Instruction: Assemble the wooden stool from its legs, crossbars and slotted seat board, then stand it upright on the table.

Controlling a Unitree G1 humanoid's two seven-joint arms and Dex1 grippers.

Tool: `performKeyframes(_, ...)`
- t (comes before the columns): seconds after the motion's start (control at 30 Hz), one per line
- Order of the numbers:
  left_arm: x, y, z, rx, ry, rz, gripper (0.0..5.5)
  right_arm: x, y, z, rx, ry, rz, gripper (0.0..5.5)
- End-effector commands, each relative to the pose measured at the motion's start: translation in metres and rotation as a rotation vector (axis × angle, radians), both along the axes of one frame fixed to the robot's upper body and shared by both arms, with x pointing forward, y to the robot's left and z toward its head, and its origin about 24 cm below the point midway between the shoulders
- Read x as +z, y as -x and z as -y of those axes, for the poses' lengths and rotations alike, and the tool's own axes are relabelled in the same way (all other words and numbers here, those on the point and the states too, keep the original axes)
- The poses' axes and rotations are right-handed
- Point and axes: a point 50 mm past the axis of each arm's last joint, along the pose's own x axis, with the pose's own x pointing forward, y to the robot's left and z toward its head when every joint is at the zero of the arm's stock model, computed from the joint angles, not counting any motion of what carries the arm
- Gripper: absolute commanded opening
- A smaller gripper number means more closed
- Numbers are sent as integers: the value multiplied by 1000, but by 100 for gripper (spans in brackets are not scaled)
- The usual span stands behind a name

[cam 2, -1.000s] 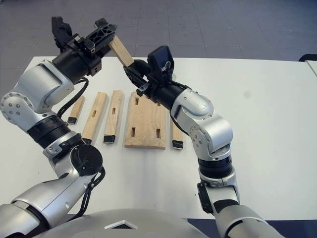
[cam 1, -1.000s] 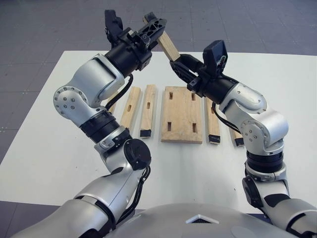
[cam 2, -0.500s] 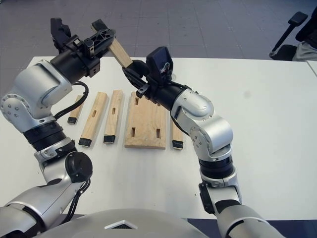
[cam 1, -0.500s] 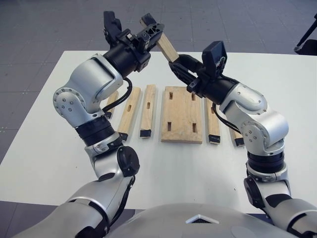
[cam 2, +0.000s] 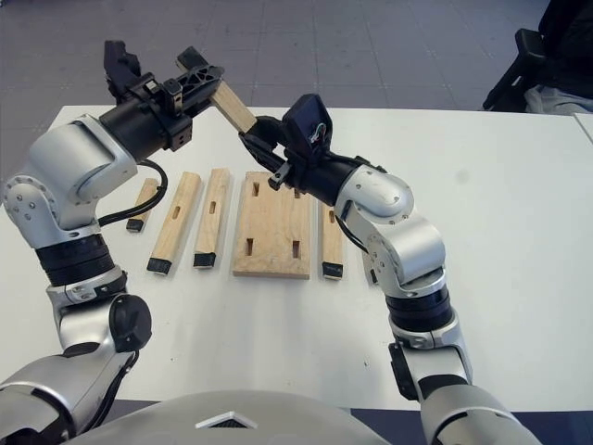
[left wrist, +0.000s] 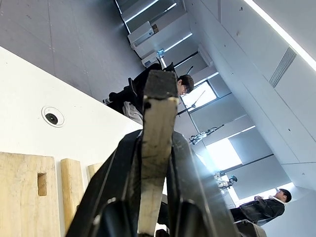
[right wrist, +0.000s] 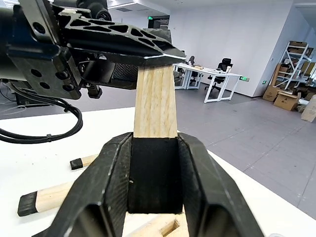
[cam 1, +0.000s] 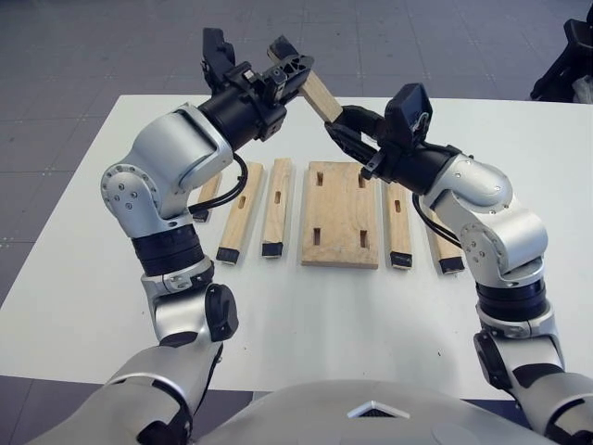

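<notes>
Left eye first: the left jaws are up in the air over the far edge of the white surface (cam 1: 102, 241), clamped tight on the top end of a wooden leg (cam 1: 320, 95) that slants down toward the robot's right. The right jaws are closed on the lower, black-capped end of that same leg, so both arms have hold of it, well above everything else. Flat on the surface underneath is the seat board (cam 1: 340, 218) with its four slots. To its left are two long pieces (cam 1: 241, 211) lying side by side, with a short piece (cam 1: 208, 193) further out. To its right are the right-hand pieces (cam 1: 398, 227), one just beside the board and the other partly hidden behind the right arm. Right eye shows the same layout, with the leg bridging the two sets of jaws above the far end of the board. Left wrist looks straight along the leg, with a black finger pressed against each side of it, and a slotted corner of the seat board sits on the surface below. Right wrist: the leg's black cap sits snug between the right jaws, and bare wood rises out of them to where the left jaws pinch it.
</notes>
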Motion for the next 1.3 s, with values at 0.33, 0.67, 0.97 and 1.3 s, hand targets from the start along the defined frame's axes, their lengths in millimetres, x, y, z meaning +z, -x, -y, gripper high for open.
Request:
performKeyframes(0.33,-14,0,-28,269,-576,151,42,-12,-4,16,-70,71,-34,409)
performKeyframes(0.67,-60,28,-56,546,-891,228,42,-19,-16,52,-470,9,-6,549)
performKeyframes(0.97,-108,31,-75,565,-1022,181,42,-32,-11,66,-635,-40,-46,550)
performKeyframes(1.3,-120,29,-72,525,-985,250,42,-28,-12,62,-620,-45,-40,550)
